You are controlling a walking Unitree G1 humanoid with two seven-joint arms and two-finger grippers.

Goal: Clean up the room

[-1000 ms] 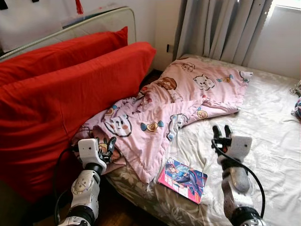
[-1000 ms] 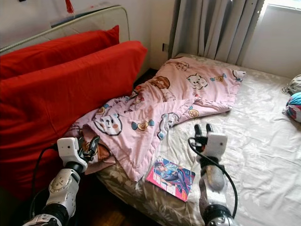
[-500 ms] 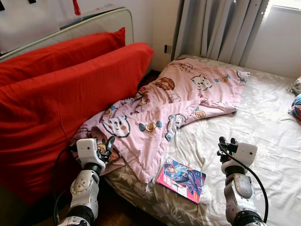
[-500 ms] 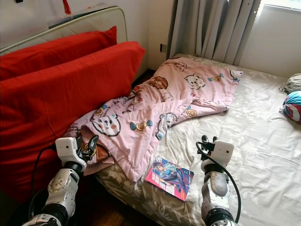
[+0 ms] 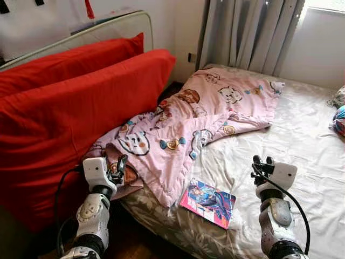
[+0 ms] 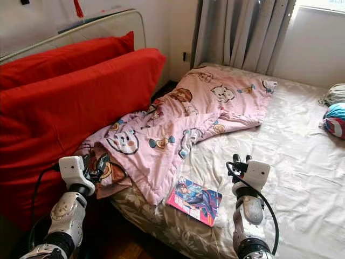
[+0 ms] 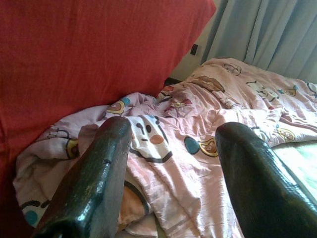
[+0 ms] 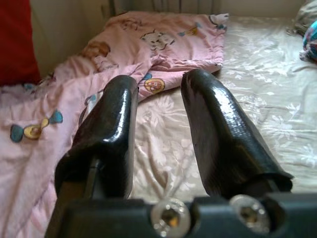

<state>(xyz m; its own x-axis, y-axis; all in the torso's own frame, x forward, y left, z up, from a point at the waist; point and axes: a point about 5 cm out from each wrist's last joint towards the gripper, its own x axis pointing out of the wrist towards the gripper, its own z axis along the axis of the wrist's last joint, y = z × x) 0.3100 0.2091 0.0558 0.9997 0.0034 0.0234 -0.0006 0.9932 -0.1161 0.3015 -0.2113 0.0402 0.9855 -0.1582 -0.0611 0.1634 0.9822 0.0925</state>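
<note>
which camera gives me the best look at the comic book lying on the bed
The left eye view: the comic book lies whole and unobstructed near the bed's front edge, beside the pink blanket. The right eye view shows it equally whole, slightly smaller. The wrist views look at blanket and sheet instead.

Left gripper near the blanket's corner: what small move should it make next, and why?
Probably ease the left gripper forward and shut it on the pink blanket. Its fingers stand open with the crumpled corner right ahead of them, hanging over the bed edge beside the red cushion. The right gripper hovers open over bare sheet, holding nothing.
</note>
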